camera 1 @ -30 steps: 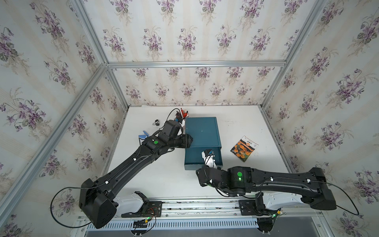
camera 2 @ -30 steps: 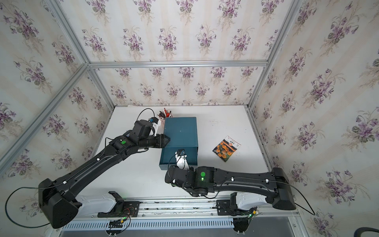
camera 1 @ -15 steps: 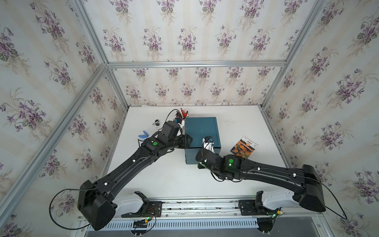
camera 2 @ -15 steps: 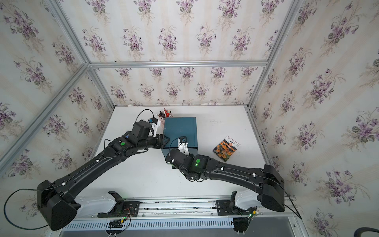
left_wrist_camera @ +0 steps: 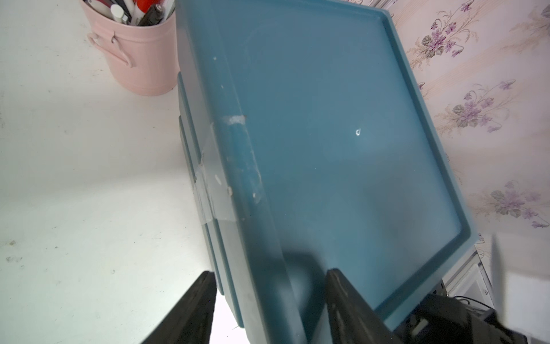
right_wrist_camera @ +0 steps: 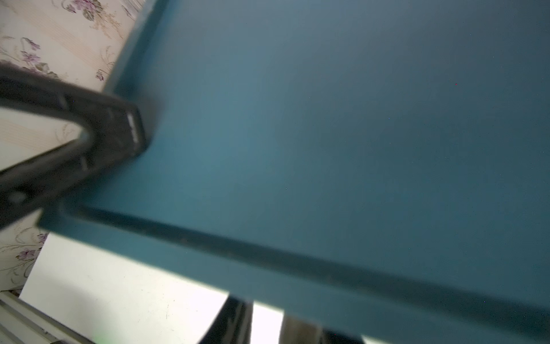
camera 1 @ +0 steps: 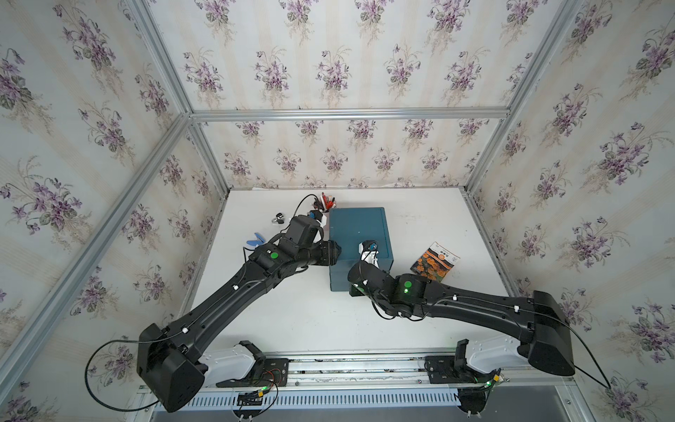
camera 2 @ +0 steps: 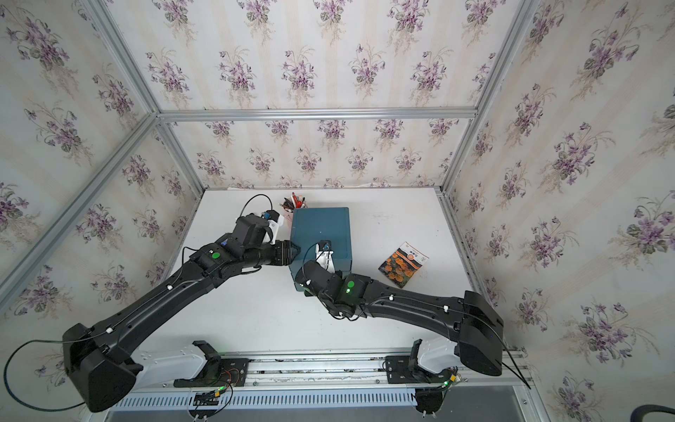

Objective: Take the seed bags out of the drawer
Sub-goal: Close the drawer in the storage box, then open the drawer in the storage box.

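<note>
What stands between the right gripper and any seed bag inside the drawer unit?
The teal drawer unit itself: no drawer shows open, no bag shows inside, and the right fingers are at its front rim. The one visible marigold seed bag already lies on the table.

Seed bag [camera 1: 434, 262] [camera 2: 403, 263], one in view: flat glossy packet, orange marigold photo, pale header strip. Lies flat and askew on the white table [camera 1: 420, 219] near its right edge, apart from the drawer unit [camera 1: 356, 228] [camera 2: 321, 224]. Drawer unit: teal-blue box, rimmed flat top, mid-table.
</note>
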You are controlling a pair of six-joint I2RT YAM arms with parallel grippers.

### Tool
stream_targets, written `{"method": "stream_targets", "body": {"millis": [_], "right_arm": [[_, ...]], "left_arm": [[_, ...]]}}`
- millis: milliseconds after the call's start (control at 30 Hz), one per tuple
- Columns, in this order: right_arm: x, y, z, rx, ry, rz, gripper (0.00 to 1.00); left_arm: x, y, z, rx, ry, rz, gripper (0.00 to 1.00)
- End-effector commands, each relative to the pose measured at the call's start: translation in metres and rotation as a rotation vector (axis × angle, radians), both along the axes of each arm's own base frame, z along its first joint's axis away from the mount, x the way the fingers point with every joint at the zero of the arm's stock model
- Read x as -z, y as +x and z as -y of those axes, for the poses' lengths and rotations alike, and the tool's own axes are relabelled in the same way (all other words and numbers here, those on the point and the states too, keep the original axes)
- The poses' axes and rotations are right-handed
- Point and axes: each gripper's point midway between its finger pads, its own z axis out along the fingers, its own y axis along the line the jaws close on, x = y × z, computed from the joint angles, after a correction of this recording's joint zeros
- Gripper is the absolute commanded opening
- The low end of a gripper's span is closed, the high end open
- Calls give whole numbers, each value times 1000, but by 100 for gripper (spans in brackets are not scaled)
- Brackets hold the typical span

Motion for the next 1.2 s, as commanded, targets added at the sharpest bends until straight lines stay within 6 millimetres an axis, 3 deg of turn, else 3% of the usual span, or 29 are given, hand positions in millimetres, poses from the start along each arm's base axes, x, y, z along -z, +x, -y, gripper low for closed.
{"method": "stream_targets", "body": {"millis": [0, 233, 367, 533, 700, 933, 1167], "right_arm": [[-23, -11, 0, -5, 40, 64, 58], [-12, -49, 25, 37, 79, 74, 82], [1, -61, 30, 34, 197, 65, 83], [30, -49, 20, -57, 413, -121, 70], [41, -34, 15, -11, 417, -119, 58], [50, -16, 21, 105, 485, -81, 44], [43, -10, 26, 124, 597, -14, 37]], "left_arm": [[7, -13, -13, -3, 63, -52, 64], [6, -11, -14, -21, 49, -45, 65], [16, -9, -10, -15, 36, -73, 64], [20, -6, -8, -21, -1, -73, 65], [21, -2, -9, -27, -15, -74, 64], [29, -2, -17, -41, 14, -84, 64], [31, -1, -19, -32, 32, -78, 64]]}}
